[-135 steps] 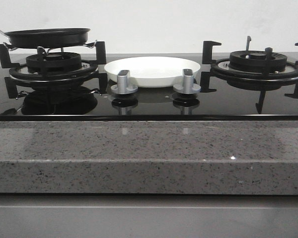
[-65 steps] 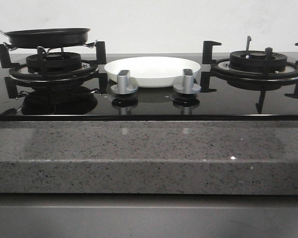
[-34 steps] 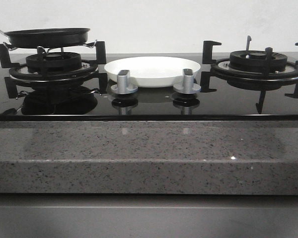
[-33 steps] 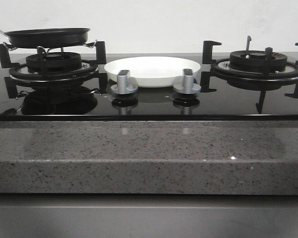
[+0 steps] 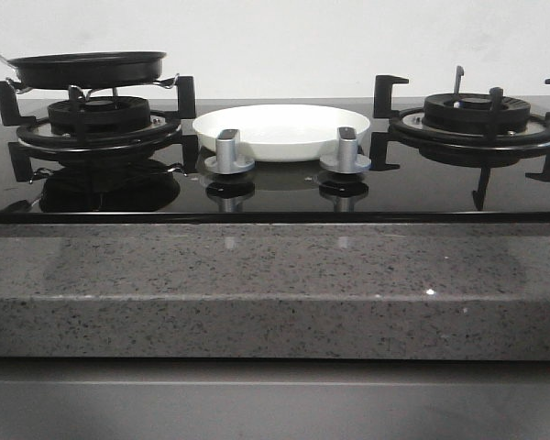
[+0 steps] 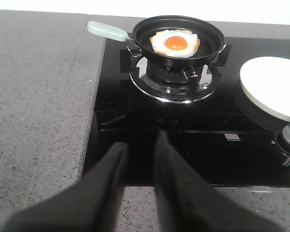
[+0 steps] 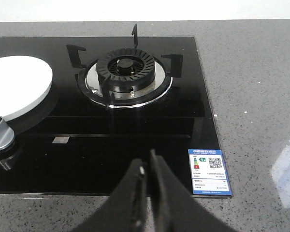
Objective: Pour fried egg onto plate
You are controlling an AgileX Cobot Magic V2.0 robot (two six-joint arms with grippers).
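The fried egg [image 6: 175, 42], white with an orange yolk facing up, lies in a black frying pan [image 6: 211, 46] with a pale green handle [image 6: 106, 32] on the left burner. In the front view the pan [image 5: 87, 69] hides the egg. The white plate [image 5: 281, 128] sits on the glass hob between the burners; it also shows in the left wrist view [image 6: 273, 87] and the right wrist view [image 7: 19, 84]. My left gripper [image 6: 140, 144] is empty, jaws a little apart, over the hob's front edge, well short of the pan. My right gripper [image 7: 146, 162] is shut and empty, near the hob's front right.
The right burner [image 5: 477, 115] with black pan supports stands bare. Two silver knobs [image 5: 229, 151] [image 5: 346, 151] stand just in front of the plate. A blue label [image 7: 209, 171] sits on the hob's front right corner. Speckled grey counter [image 5: 275, 275] surrounds the hob.
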